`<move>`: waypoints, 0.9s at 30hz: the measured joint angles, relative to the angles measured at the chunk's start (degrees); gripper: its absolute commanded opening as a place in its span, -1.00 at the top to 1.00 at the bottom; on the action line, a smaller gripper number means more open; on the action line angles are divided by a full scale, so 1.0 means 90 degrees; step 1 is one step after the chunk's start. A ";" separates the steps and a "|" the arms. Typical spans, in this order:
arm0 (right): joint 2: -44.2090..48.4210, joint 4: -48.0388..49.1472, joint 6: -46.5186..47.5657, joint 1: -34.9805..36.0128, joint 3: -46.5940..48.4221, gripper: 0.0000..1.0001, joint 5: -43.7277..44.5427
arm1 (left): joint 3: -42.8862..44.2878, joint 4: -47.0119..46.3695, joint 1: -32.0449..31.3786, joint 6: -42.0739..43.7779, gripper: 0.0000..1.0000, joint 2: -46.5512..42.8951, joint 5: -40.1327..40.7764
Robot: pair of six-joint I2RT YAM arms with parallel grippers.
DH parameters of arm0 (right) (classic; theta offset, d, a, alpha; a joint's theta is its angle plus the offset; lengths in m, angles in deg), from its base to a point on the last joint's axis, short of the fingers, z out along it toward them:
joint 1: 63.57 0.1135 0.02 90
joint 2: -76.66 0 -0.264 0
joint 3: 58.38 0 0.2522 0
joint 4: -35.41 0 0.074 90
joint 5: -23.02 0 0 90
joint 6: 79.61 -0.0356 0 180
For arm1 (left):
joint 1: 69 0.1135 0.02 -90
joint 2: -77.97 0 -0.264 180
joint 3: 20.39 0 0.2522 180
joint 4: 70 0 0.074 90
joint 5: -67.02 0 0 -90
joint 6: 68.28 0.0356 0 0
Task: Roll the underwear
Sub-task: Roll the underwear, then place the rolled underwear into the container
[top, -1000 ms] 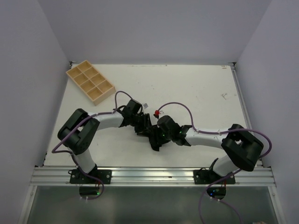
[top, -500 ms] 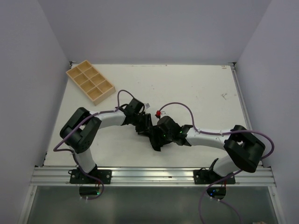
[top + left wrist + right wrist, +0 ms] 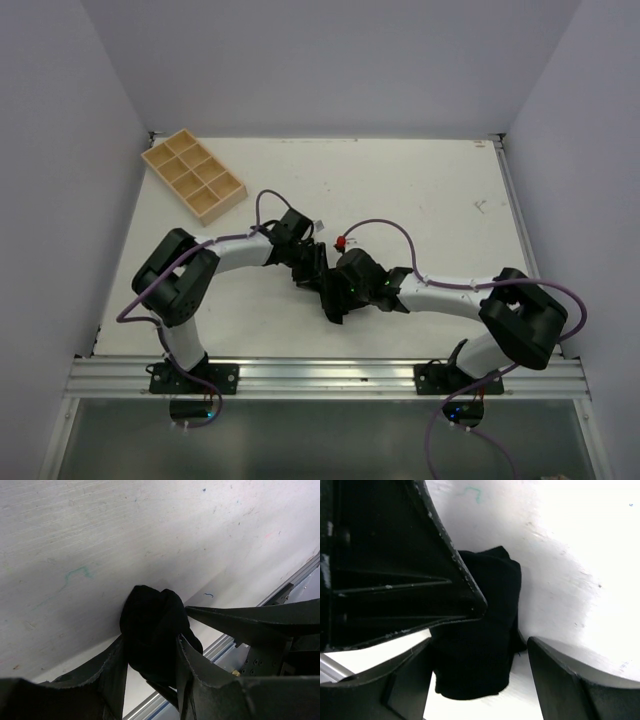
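The underwear [image 3: 152, 625] is a bunched black bundle resting on the white table. In the left wrist view my left gripper [image 3: 151, 639] is shut on it, with one finger pressed against each side. In the right wrist view the underwear [image 3: 485, 665] lies between the spread fingers of my open right gripper [image 3: 480, 642], and the right-hand finger [image 3: 565, 675] stands clear of the cloth. A left-gripper finger [image 3: 420, 555] crosses above it. In the top view the left gripper [image 3: 308, 268] and the right gripper [image 3: 335, 295] meet tip to tip at the table's middle and hide the garment.
A wooden tray with several compartments [image 3: 193, 176] sits at the back left. The white table [image 3: 430, 200] is walled on three sides. An aluminium rail [image 3: 320, 375] runs along the near edge. A small red tag [image 3: 340, 243] hangs on the right arm's cable.
My right gripper's jaws have spread wide and let go of the bundle. The left gripper keeps its hold and has edged slightly right.
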 measured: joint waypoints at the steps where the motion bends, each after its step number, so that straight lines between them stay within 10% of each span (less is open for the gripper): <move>1: -0.0002 -0.0061 0.0000 -0.0005 0.0000 -0.55 0.0044 | 0.0017 0.0019 -0.0002 0.0002 0.56 0.0007 0.0007; 17: -0.0112 -0.0279 -0.0068 0.0007 0.0153 -0.40 0.0165 | 0.0180 0.0151 -0.0039 0.0138 0.60 0.0097 0.0041; 27: -0.0019 0.0087 -0.0289 0.0007 -0.0066 0.50 -0.0002 | 0.0323 0.0257 -0.0085 0.0155 0.39 0.0131 0.0151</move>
